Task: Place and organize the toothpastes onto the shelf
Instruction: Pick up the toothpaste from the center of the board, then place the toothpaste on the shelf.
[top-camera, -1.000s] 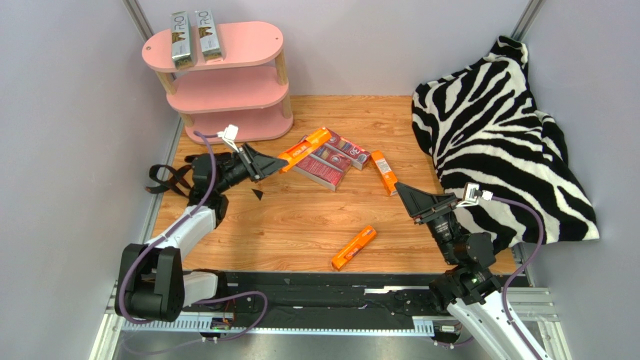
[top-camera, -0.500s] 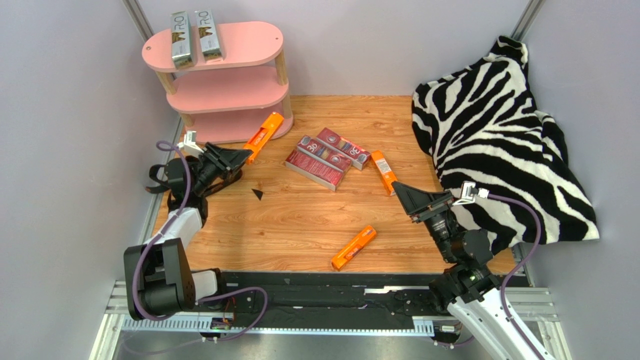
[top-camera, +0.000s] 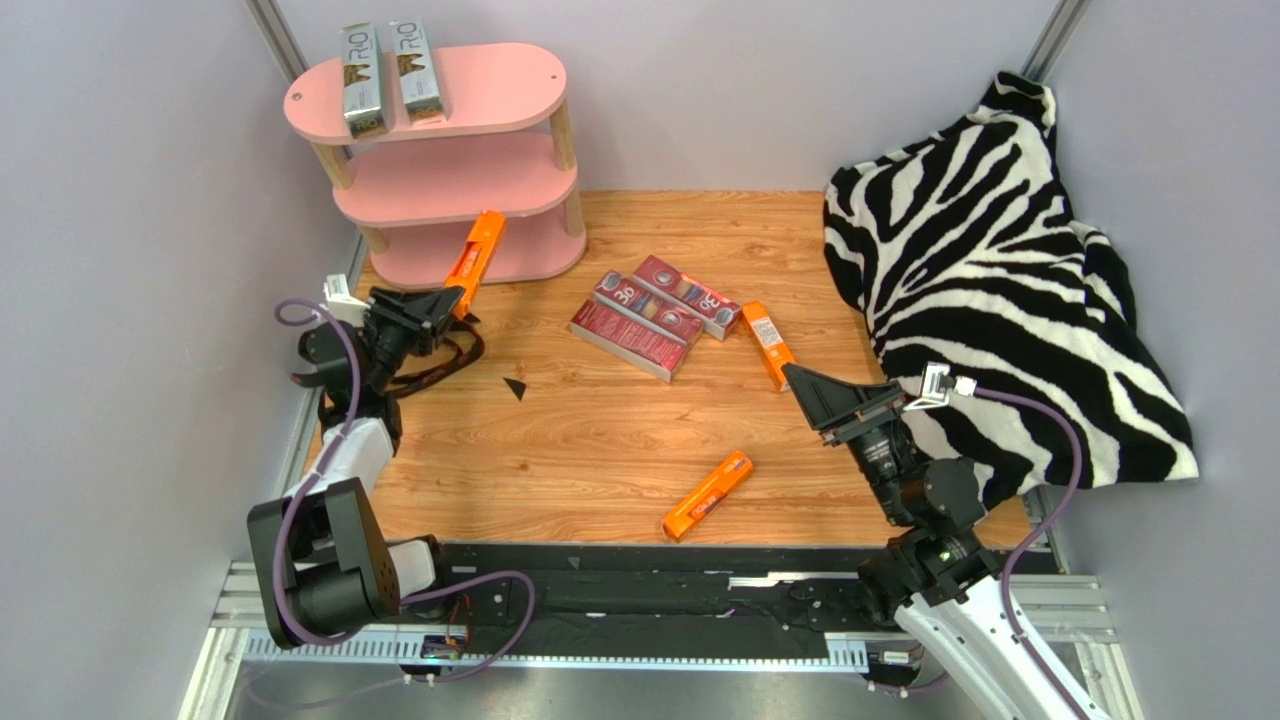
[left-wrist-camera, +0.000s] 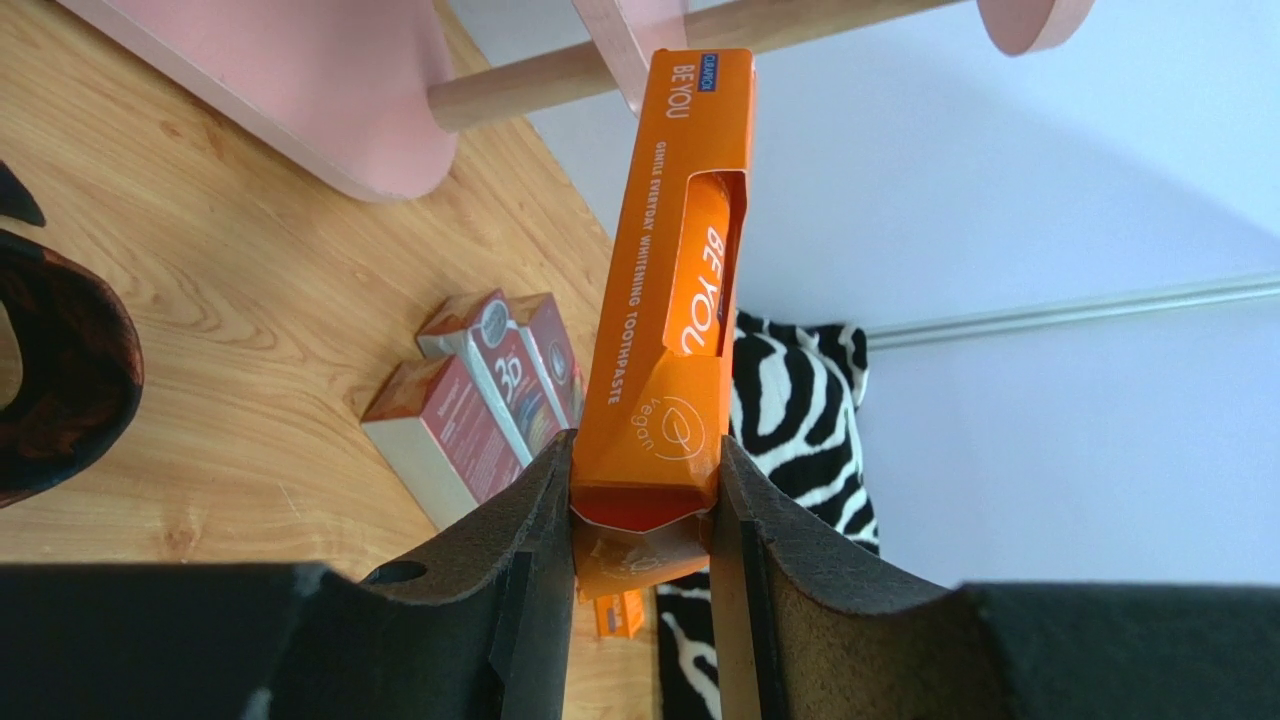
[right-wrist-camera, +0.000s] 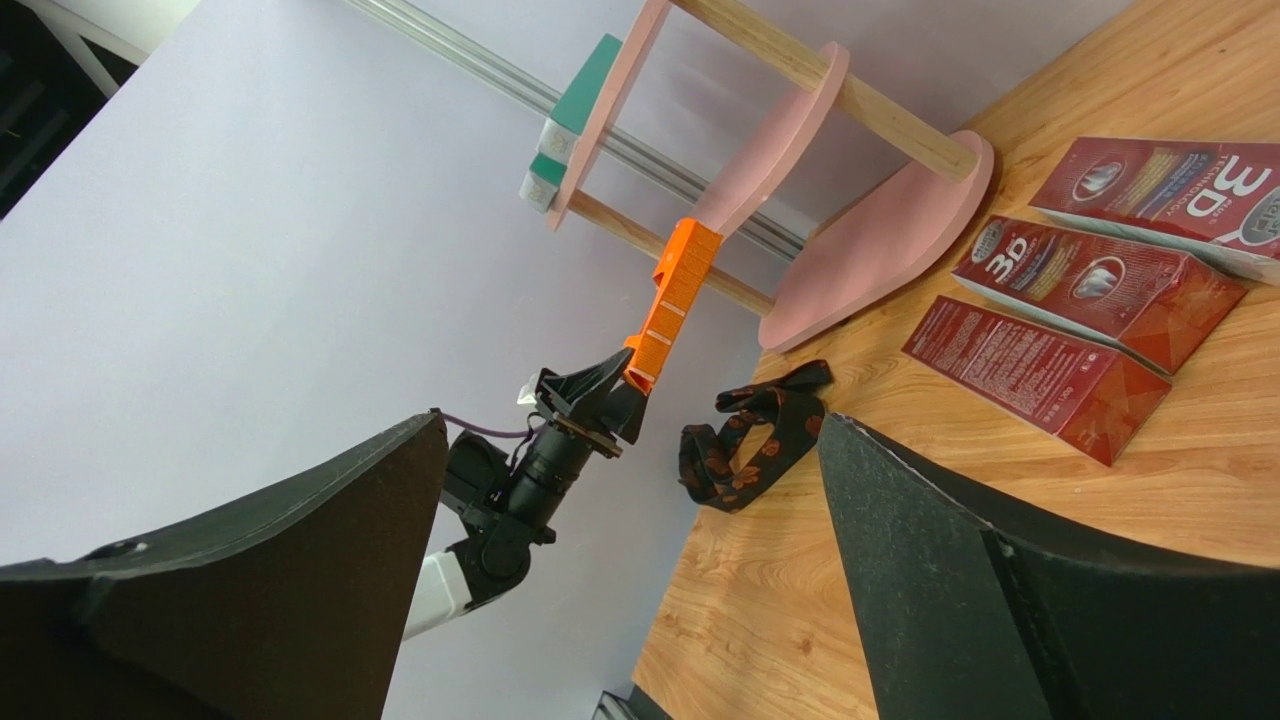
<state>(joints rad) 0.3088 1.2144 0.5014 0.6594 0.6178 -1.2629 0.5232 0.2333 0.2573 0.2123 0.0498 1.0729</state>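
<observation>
My left gripper (top-camera: 436, 305) is shut on one end of an orange toothpaste carton (top-camera: 473, 257) and holds it up in front of the pink shelf (top-camera: 496, 83); the carton's far end points at the middle and bottom boards. The left wrist view shows the carton (left-wrist-camera: 676, 285) clamped between my fingers (left-wrist-camera: 534, 540). Two silver-grey cartons (top-camera: 386, 71) lie on the top board. Three dark red cartons (top-camera: 649, 317) lie together mid-table. Two more orange cartons lie loose, one beside the red ones (top-camera: 766, 344) and one nearer the front (top-camera: 708, 495). My right gripper (top-camera: 804, 393) is open and empty above the table.
A zebra-print cloth (top-camera: 999, 255) covers the right side of the table. A black strap (top-camera: 323, 357) lies at the left edge under my left arm. A small black triangle (top-camera: 514, 387) lies on the wood. Grey walls close in the left, back and right.
My left gripper has lifted the orange carton away from the red cartons and swung it left to the shelf front. The right arm has barely moved.
</observation>
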